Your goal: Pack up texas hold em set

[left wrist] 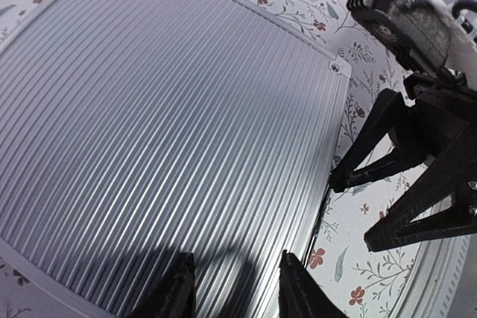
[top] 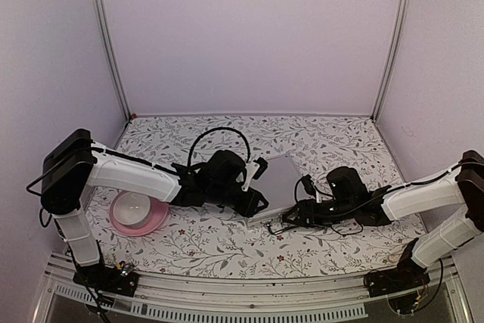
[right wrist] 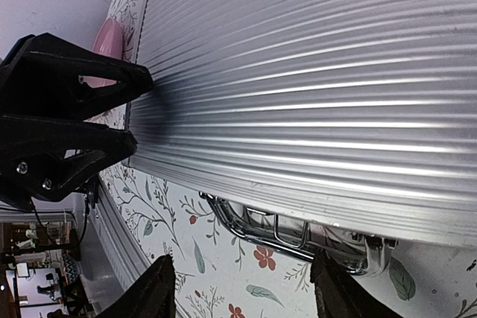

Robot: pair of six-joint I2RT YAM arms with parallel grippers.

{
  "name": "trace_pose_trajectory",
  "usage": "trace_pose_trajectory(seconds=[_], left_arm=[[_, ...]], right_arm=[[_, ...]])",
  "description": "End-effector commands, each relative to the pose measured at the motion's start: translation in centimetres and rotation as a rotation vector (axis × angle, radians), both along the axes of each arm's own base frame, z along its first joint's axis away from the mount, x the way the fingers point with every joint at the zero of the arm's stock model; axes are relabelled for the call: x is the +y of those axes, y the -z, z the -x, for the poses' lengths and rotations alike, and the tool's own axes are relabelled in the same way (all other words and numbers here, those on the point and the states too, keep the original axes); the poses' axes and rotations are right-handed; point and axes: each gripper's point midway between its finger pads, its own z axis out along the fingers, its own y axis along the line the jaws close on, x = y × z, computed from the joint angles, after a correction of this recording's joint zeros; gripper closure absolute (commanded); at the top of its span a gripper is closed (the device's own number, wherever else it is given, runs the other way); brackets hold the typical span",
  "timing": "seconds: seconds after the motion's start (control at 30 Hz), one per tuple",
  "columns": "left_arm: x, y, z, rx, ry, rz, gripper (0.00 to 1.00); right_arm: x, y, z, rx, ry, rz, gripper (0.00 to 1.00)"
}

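Note:
The silver ribbed case (top: 280, 183) of the texas hold em set lies shut and flat on the flowered table. My left gripper (top: 253, 203) hovers over the lid (left wrist: 164, 124) near its front left corner. Its fingertips (left wrist: 182, 288) stand a little apart with nothing between them. My right gripper (top: 293, 215) is open at the case's front edge. Its fingers (right wrist: 160, 292) straddle the space just before the chrome handle (right wrist: 298, 236), and I see no contact with it. Cards, chips and other pieces are out of view.
A pink plate (top: 155, 221) with a white bowl (top: 134, 206) sits left of the case, under the left arm. The enclosure walls and metal posts ring the table. The metal rail (top: 242, 296) runs along the near edge.

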Motion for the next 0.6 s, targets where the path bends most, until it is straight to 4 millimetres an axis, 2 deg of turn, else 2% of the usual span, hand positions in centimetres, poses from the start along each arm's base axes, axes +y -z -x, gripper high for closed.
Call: trace_pose_trajectory(seconds=[0.0, 0.57], left_arm=[[3.2, 4.7, 2.4, 0.095, -0.003, -0.170, 0.60], [3.1, 4.6, 2.6, 0.094, -0.005, -0.168, 0.60]], right_arm=[[0.4, 0.2, -0.3, -0.018, 0.008, -0.004, 0.37], [0.7, 1.5, -0.3, -0.016, 0.022, 0.037, 0.38]])
